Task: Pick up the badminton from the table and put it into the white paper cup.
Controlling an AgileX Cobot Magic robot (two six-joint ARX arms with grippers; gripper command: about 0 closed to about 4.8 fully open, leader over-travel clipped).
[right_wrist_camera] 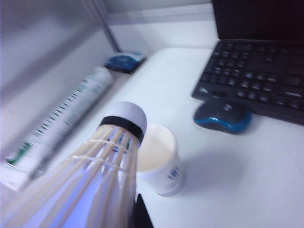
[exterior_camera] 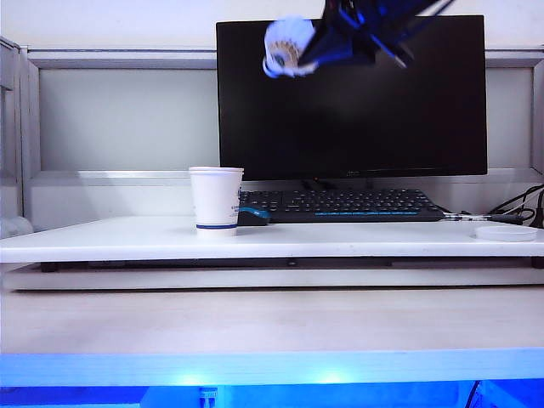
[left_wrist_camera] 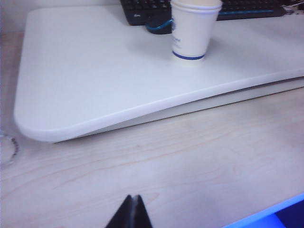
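carrying the badminton high in the upper middle of the exterior view, the right gripper is clamped shut on its feather skirt, in front of the dark monitor. one white paper cup stands upright on the table, left of centre, well below the shuttlecock and somewhat to its left. in the right wrist view the badminton's cork tip points up the picture, past the upper left of the cup's open mouth.

the step in hand looks like the carry: lifted, not yet dropped. the next move calls for bringing the shuttlecock over the cup's mouth, lowering it, then letting go.

the left gripper sits low in the left wrist view, over the wood-grain surface, its jaws pressed together and holding nothing.

counted: one badminton, one cup, one keyboard, one blue mouse, one shuttlecock tube, one flat white disc at the table's right edge.
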